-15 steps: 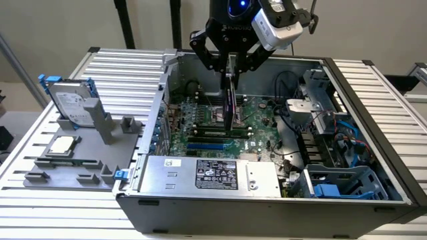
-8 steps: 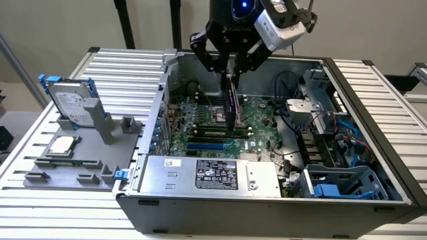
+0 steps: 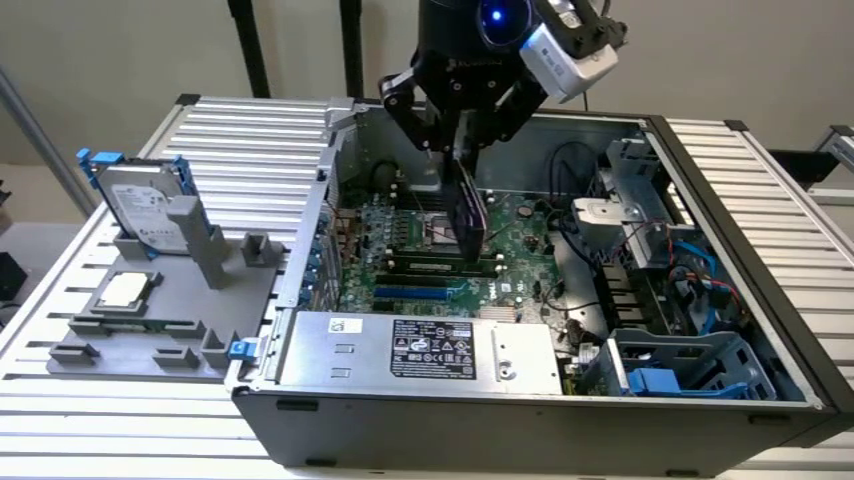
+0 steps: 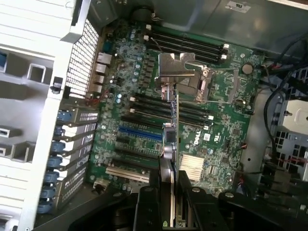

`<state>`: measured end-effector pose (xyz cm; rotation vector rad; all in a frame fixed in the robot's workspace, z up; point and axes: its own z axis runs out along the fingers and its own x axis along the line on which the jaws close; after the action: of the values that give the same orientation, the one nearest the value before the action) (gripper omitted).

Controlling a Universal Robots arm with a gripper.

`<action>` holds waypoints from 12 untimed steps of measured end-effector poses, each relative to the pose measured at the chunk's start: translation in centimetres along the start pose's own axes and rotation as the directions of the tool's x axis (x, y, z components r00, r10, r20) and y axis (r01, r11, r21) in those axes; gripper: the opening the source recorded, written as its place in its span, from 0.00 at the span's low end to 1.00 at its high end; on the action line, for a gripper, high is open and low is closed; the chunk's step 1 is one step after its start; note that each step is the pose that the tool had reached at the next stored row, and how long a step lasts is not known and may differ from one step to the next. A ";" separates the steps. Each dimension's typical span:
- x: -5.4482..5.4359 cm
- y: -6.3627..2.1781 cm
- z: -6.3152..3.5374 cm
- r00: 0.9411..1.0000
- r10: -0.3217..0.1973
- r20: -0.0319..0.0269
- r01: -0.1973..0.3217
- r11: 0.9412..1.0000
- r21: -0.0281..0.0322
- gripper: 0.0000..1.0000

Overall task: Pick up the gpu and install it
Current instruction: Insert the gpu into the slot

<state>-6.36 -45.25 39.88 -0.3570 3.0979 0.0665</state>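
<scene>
Inside the computer case [image 3: 534, 430], which is of dull grey painted metal, the gpu [image 3: 467, 205] shows a matt black face and a bright silver metal bracket, and the power supply [image 3: 427, 350] is of bare pale metal with a paper label. Beside the case, the hard drive [image 3: 144, 205] is of shiny metal with blue plastic rails and stands in a matt grey plastic holder [image 3: 174, 330].

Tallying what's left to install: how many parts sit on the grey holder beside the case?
2. The hard drive stands upright at the far end of the holder; the CPU lies flat nearer the camera. The gpu is off it, held by the gripper over the motherboard.
</scene>
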 end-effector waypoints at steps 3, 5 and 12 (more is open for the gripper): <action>0.0 0.00 0.13 0.998 -0.055 -0.002 0.055 0.998 -0.002 0.00; 0.0 -0.01 0.22 0.996 -0.091 -0.003 0.091 0.996 -0.003 0.00; 0.0 -0.02 0.52 0.976 -0.216 -0.008 0.215 0.976 -0.007 0.00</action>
<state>-6.36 -45.25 39.36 -0.6921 3.0453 0.0702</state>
